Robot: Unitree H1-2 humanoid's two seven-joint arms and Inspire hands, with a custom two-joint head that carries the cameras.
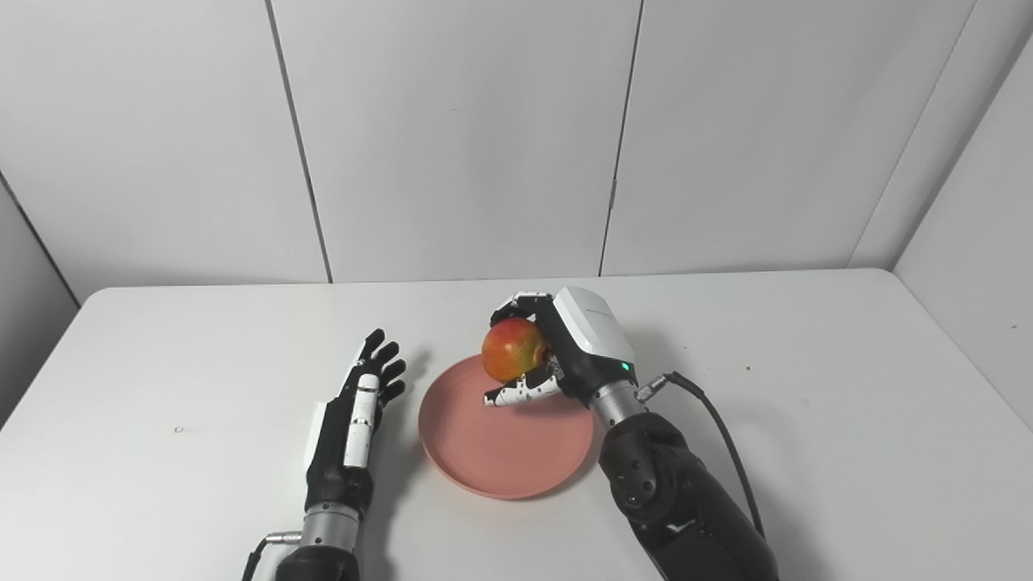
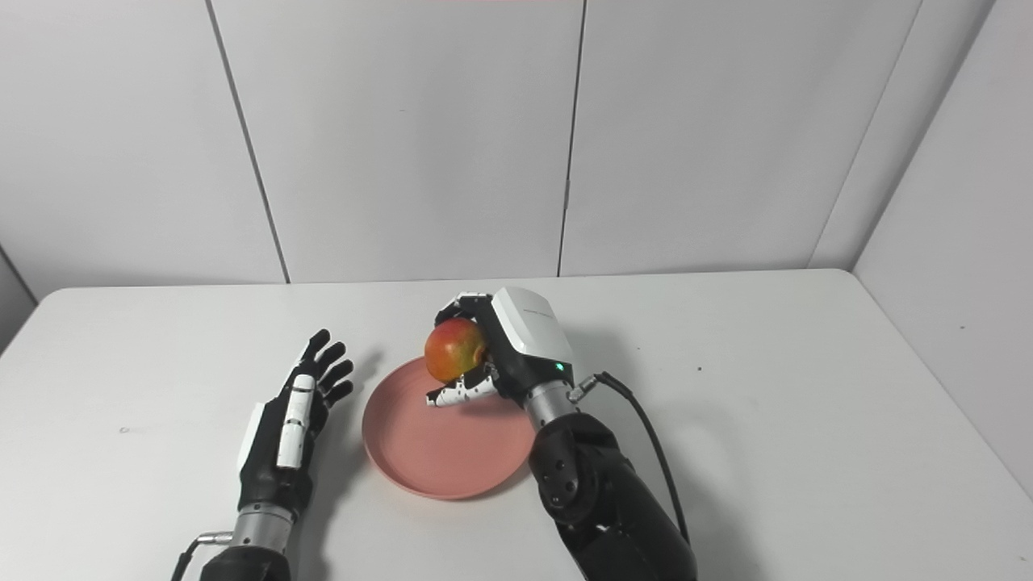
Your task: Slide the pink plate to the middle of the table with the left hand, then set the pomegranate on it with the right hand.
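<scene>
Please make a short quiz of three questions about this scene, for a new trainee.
1. True or false: the left hand is touching the pink plate.
2. Which hand holds the pomegranate?
A. left
B. right
C. neither
3. Fill in: the pomegranate is held over the plate's ____ edge, near or far.

Key:
1. False; the open hand is beside the plate, apart from it.
2. B, the right hand.
3. Far.

Right hand (image 2: 492, 355) grips pomegranate (image 2: 454, 349) above pink plate (image 2: 440, 448).
</scene>
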